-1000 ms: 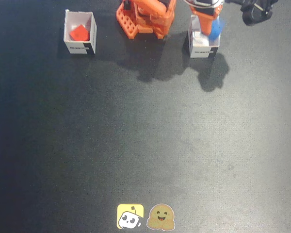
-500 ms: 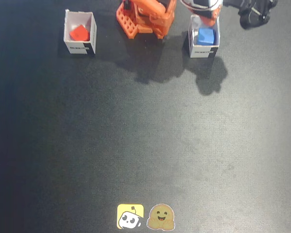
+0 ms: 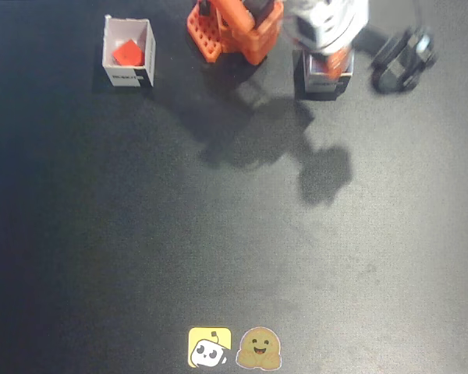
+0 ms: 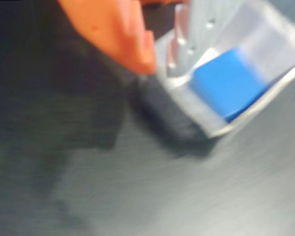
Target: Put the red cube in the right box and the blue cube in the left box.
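Blue cube (image 4: 227, 84), red cube (image 3: 128, 53): each boxed on dark counter (image 3: 218, 234).
Blue cube inside white box (image 4: 265, 44) in wrist view, clear of orange end effector (image 4: 152, 46); red cube inside box (image 3: 127, 52) at left of fixed view. End effector grip width: cannot tell, blurred; nothing held.

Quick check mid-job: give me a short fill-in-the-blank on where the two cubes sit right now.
1. In the fixed view, the red cube lies inside the ____ white box.
2. In the wrist view, the cube inside the box is ____.
3. The two stickers sit near the ____ edge of the fixed view.

Missing words: left; blue; bottom
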You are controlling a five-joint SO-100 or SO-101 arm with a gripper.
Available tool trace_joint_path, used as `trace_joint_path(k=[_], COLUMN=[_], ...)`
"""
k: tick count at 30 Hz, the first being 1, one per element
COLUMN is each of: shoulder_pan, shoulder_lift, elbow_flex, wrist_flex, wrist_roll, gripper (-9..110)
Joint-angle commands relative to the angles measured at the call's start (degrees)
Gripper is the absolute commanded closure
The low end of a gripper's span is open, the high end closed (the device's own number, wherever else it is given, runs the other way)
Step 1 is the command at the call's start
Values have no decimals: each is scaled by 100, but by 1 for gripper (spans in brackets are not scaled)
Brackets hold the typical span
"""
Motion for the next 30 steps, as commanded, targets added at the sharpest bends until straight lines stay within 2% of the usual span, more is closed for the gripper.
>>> trace_joint_path(k=[1, 6, 12, 18, 30], shoulder_pan=[1072, 2839, 4008, 4377, 4333], shoulder_lift=[88, 158, 615, 940, 677], elbow_flex=[-325, -132, 334, 923, 2136], wrist_flex=[-97, -387, -756, -1310, -3050], wrist_roll=[-396, -1143, -1336, -1274, -1037], gripper=[101, 101, 101, 101, 101])
